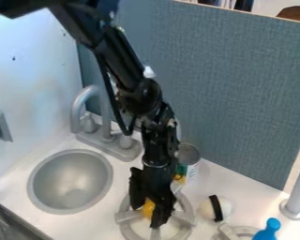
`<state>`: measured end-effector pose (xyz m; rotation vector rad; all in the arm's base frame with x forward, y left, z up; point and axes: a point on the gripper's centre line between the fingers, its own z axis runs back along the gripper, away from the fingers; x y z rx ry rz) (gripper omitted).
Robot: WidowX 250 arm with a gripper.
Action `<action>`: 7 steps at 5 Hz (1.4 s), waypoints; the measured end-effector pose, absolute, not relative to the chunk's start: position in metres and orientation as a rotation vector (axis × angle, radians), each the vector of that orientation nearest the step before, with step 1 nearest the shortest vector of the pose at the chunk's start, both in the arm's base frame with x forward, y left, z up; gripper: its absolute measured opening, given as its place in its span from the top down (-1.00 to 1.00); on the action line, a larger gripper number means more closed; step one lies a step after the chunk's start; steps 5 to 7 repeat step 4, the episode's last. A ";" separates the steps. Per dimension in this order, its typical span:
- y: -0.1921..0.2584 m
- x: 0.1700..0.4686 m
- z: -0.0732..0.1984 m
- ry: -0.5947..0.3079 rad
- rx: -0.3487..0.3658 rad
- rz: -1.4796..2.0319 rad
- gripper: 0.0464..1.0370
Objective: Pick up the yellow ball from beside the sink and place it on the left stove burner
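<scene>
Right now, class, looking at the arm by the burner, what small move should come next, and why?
I would probably try a slight, slow lift straight up: the gripper is down low at the burner, right at the yellow thing. Whether it has a grip can't be told, and a small rise should show it.

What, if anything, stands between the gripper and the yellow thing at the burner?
Nothing visible does: the gripper is right down at the yellow thing, over the grey burner. The can stands farther back.

Fixed view from above, slanting down over the counter (pixel 105 218), facing the blue-grey panel (pixel 240 84), fairly near
</scene>
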<state>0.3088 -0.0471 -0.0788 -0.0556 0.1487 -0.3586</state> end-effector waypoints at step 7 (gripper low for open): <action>-0.019 0.298 -0.022 0.064 0.015 -0.275 -0.93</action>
